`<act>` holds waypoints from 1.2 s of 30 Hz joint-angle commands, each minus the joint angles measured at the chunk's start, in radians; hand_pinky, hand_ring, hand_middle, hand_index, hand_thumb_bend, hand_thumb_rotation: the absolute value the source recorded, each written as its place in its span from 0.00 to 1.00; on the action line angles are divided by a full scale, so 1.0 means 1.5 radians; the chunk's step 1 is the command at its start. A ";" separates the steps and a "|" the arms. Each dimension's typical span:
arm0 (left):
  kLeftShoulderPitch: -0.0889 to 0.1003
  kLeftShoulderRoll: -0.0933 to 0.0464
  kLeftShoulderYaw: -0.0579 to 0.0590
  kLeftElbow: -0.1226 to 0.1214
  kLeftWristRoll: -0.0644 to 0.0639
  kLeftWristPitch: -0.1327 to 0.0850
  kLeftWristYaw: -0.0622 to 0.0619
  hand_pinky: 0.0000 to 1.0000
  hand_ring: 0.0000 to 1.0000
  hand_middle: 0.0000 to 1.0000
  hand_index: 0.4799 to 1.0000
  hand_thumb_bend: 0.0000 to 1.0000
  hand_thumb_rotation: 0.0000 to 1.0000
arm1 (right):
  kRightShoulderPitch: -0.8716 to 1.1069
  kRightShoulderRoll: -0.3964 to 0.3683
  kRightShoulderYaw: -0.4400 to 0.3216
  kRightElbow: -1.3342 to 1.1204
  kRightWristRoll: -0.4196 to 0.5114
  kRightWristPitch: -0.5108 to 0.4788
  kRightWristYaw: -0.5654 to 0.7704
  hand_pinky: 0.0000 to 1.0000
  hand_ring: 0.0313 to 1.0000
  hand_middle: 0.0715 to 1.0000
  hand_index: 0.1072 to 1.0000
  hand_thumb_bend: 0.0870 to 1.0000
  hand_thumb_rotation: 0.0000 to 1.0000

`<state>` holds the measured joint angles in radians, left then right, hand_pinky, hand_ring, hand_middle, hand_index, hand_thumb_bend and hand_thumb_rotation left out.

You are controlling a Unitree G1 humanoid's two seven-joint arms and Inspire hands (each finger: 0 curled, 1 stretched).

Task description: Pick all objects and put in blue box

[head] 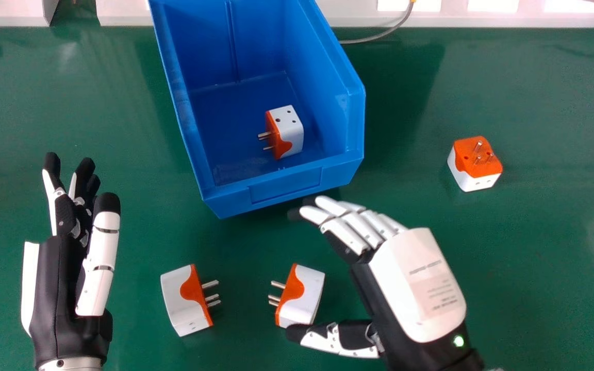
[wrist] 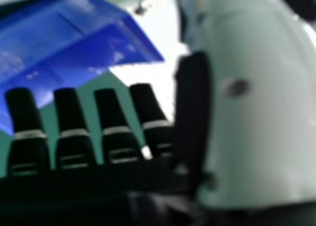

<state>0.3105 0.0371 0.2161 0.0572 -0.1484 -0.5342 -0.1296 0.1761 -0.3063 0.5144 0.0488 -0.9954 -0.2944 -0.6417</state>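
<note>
Rushing our black-and-white right hand [head: 415,288], fingers and thumb apart, could knock the boxy orange-and-white plastic plug [head: 304,296] by its thumb.

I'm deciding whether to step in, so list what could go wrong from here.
The right hand has its thumb beside one adapter and might knock it away. Its fingers are near the box's front wall and could bump it. The adapter's prongs point sideways and may spoil the grip.

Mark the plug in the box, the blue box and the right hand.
Plug in the box [head: 294,134]: head view, white side.
Blue box [head: 285,185]: head view, front wall.
Right hand [head: 414,283]: head view, back of hand.
</note>
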 commanded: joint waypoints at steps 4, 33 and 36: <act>0.006 0.005 0.004 -0.020 -0.011 -0.008 -0.002 0.99 0.98 0.98 0.91 0.36 0.71 | -0.019 0.020 0.011 0.015 -0.004 0.016 0.016 0.65 0.76 0.79 0.75 0.71 0.25; 0.011 0.016 0.004 -0.038 -0.005 0.000 0.001 0.99 0.98 0.98 0.93 0.36 0.71 | -0.092 0.066 0.059 0.170 -0.011 0.093 0.026 0.64 0.72 0.74 0.71 0.70 0.11; 0.011 0.017 0.005 -0.039 -0.010 0.001 -0.002 0.98 0.98 0.98 0.93 0.38 0.72 | -0.103 0.069 0.068 0.189 -0.014 0.101 0.022 0.63 0.71 0.73 0.69 0.70 0.09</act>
<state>0.3226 0.0540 0.2197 0.0227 -0.1587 -0.5302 -0.1295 0.0364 -0.2103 0.6054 0.3132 -1.0006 -0.1603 -0.6046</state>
